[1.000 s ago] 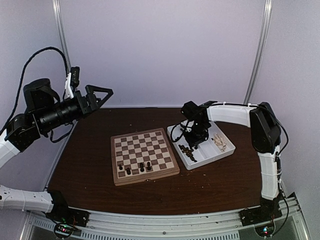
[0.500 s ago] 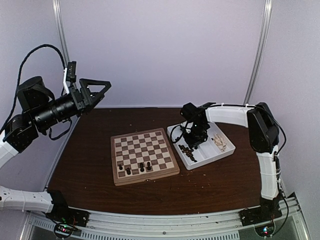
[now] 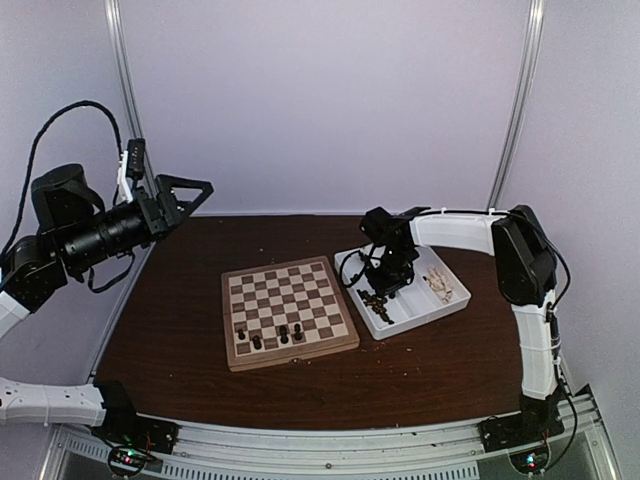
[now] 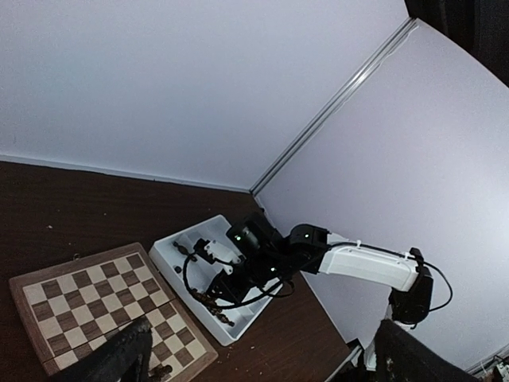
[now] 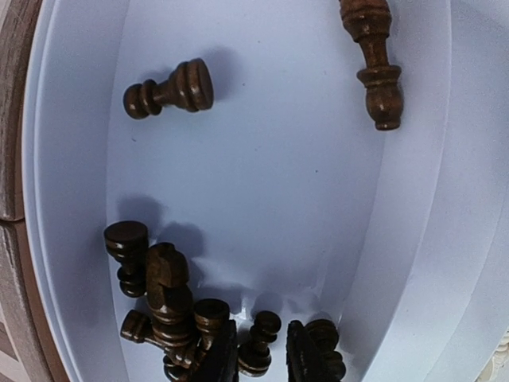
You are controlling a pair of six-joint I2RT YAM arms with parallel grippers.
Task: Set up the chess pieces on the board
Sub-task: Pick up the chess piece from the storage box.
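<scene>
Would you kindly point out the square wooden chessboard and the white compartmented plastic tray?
Square wooden chessboard (image 3: 287, 298): top external view, on its checkered middle.
White compartmented plastic tray (image 3: 412, 302): top external view, on its bare floor.

Dark brown table (image 3: 170, 340) — board (image 3: 285, 295) mid-table, white tray (image 3: 428, 316) just beside, to right.

Left arm (image 3: 95, 238): is drawn back toward the left edge of the top view, its rear joint now set lower and further left. Left gripper (image 3: 186, 196): is carried leftward with it, after a brief rise. Right gripper (image 3: 380, 290): is shifted slightly down and left over the chess pieces (image 3: 376, 303) in the white tray (image 3: 447, 303).
</scene>
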